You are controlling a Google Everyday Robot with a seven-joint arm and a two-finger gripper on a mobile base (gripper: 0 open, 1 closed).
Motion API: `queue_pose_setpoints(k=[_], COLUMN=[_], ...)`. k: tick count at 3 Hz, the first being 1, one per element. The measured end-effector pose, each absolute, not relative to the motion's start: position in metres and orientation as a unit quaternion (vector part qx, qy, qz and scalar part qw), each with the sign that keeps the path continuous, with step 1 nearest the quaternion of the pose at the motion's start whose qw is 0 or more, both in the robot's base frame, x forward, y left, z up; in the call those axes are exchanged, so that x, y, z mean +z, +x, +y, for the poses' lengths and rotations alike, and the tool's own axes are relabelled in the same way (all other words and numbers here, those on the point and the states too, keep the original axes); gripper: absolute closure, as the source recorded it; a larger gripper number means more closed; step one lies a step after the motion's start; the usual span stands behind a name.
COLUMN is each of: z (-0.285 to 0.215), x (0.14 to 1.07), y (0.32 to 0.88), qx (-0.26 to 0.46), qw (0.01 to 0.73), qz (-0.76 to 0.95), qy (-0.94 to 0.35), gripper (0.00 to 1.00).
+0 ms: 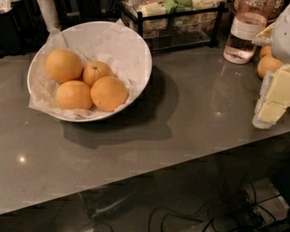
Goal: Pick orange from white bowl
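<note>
The white bowl (141,57), lined with crinkled white paper, stands on the grey counter at the left. It holds four oranges. The orange (64,65), large, yellow-orange and smooth, lies at the bowl's back left. A smaller orange with a dark stem dimple (96,72) lies beside it, and two more lie in front (73,94) (108,93). My gripper (270,111), with pale yellow pads under a white arm, hangs at the far right edge over the counter. It is far from the bowl and nothing shows in it.
A clear bottle (245,30) stands at the back right. Two more oranges (268,64) lie behind my gripper. A black wire rack (176,13) with packets stands behind the bowl. Dark containers line the back left. The counter's front edge (135,175) runs diagonally, with cables below.
</note>
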State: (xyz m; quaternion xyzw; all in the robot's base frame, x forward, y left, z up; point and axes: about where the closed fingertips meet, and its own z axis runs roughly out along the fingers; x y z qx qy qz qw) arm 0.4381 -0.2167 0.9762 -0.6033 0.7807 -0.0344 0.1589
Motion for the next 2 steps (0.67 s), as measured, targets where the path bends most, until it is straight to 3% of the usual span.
queue_pose_setpoints(k=[2], z=[-0.205], x=[0.969], y=[0.445], qx=[-0.008], qw=[0.164], qz=[0.772], qy=[-0.614], gripper=[0.0])
